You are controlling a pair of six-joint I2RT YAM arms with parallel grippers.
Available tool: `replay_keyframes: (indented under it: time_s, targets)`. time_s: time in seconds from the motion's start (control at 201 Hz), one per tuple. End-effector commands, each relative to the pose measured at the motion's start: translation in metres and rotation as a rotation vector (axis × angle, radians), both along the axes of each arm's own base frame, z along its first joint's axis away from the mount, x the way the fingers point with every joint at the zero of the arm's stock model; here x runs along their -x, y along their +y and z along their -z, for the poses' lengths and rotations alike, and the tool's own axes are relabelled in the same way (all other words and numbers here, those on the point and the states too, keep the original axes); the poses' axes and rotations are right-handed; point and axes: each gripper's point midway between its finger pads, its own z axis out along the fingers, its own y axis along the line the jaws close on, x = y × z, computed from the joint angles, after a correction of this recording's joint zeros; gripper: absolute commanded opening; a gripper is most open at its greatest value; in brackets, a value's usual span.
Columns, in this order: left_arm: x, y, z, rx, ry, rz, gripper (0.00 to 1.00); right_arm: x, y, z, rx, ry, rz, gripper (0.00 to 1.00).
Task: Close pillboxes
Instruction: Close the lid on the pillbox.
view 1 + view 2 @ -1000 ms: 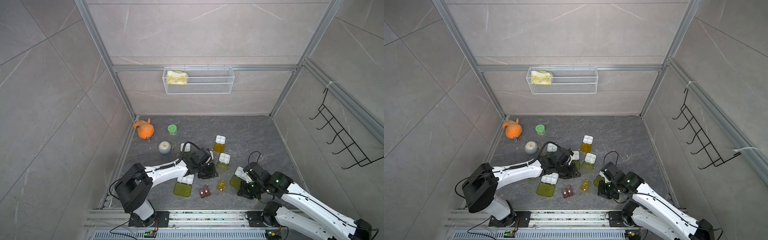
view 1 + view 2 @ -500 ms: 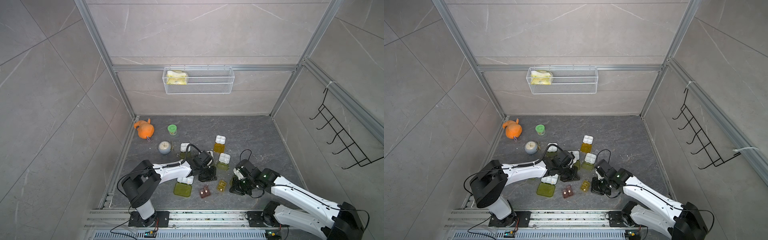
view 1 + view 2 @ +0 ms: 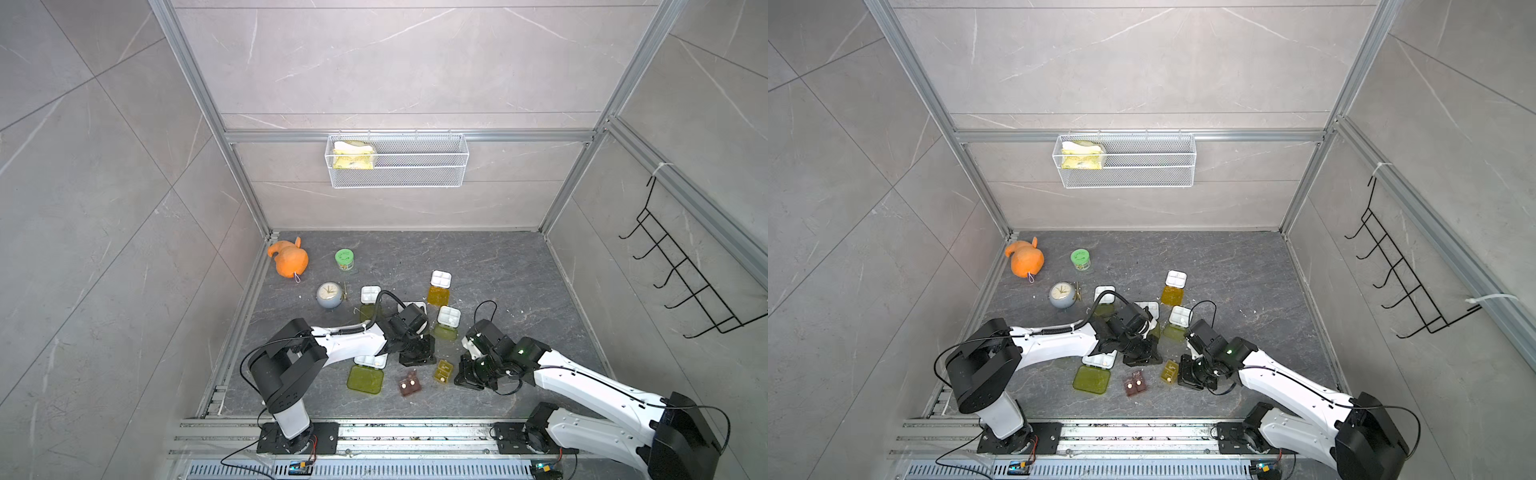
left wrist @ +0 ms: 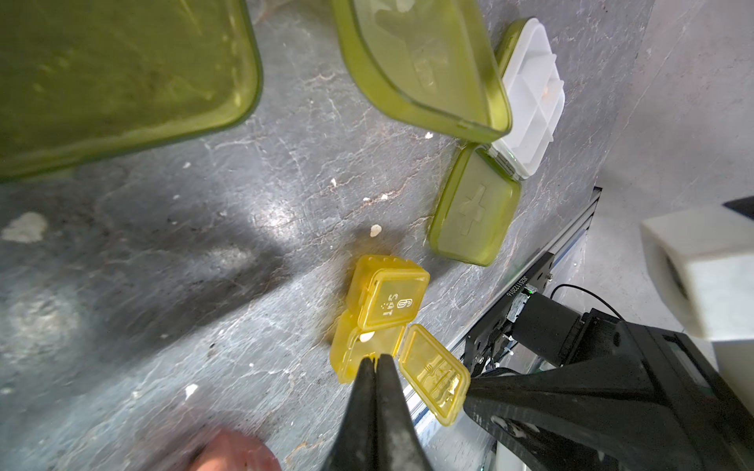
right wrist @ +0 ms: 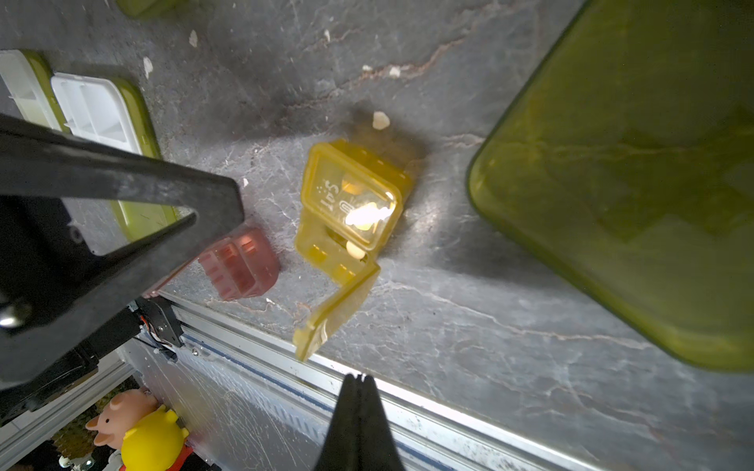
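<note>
amber pillbox (image 4: 383, 310) shows one flap open, one shut; both arms' jaws together.

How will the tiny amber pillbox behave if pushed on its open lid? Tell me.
The amber pillbox looks small and thin-walled, so probably light: it may skid on the smooth floor rather than snap shut. Its open flap likely flexes at its thin hinge. The loose pill inside could spill if it tips.

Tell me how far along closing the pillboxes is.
Done: one lid of the amber pillbox looks shut. In hand: its other flap stands open, the left gripper and right gripper shut and empty near it. Left: the yellow-green pillboxes and the orange-lidded pillbox lie open.
</note>
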Motion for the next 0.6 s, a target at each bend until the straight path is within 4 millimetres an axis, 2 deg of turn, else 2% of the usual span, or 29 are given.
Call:
replay_keyframes:
  time_s: [0.0, 0.597]
  targets:
    - [0.005, -0.003, 0.004, 0.011, 0.018, 0.013, 0.01, 0.0, 0.002, 0.005, 0.0, 0.009, 0.006, 0.0]
    - [0.012, 0.004, 0.022, -0.023, 0.044, 0.016, 0.0, -0.005, 0.01, 0.012, 0.017, 0.018, -0.015, 0.0]
